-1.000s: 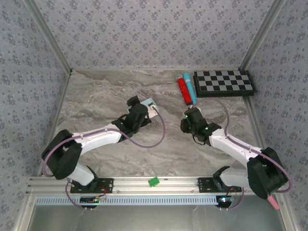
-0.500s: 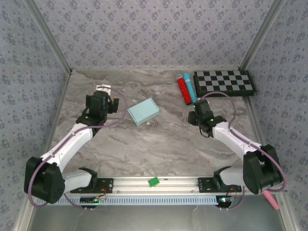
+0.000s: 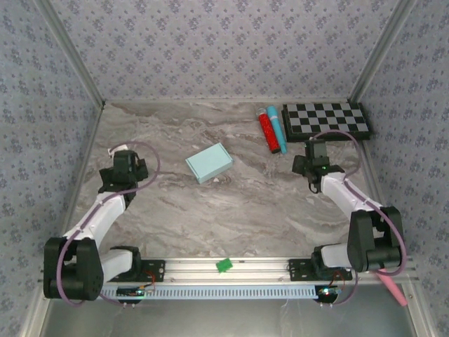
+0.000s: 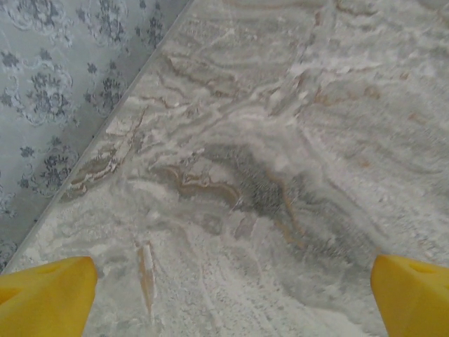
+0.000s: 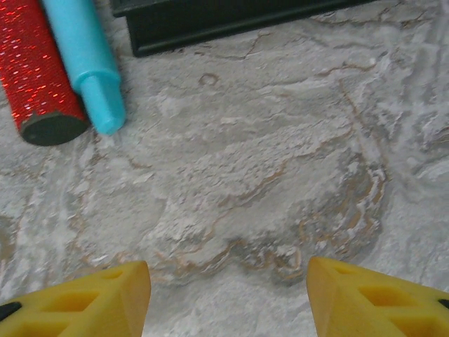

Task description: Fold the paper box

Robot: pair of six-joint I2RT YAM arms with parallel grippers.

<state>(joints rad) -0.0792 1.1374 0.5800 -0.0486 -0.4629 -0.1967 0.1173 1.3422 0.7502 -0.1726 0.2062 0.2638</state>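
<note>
Fingertips [image 4: 42,295] of the left jaws, yellow, sit in the two bottom corners of the left wrist view. They are spread wide, with nothing between them but the grey-veined marble table [image 4: 266,140], and they hold nothing. Along the upper left of that view the table meets a pale blue-grey wall with a flower pattern [image 4: 49,91].

The right jaws are also parted and empty. Their yellow fingertips [image 5: 105,298] show at the bottom left and bottom right of the right wrist view, with bare marble between them. Above them, in the upper left of that frame, a red glitter-covered tube [image 5: 35,70] and a slim plain light-blue tube [image 5: 88,63] lie side by side, touching along their length. The dark edge of a black-and-white chequered board [image 5: 231,21] runs across the top.

In the top external view the left arm [image 3: 105,203] reaches up the left side of the frame, its black wrist near the left wall. The right arm [image 3: 344,193] reaches up the right side, its wrist just below the chequered board and to the lower right of the two tubes.

The paper box [image 3: 209,163], a small closed rectangular box of pale aqua-blue card, lies flat on the table slightly left of the frame's centre and is turned at an angle. It sits between the two arms, well apart from both sets of jaws and from the tubes. A small green piece [image 3: 224,265] sits on the metal rail at the bottom centre, between the arm bases.
</note>
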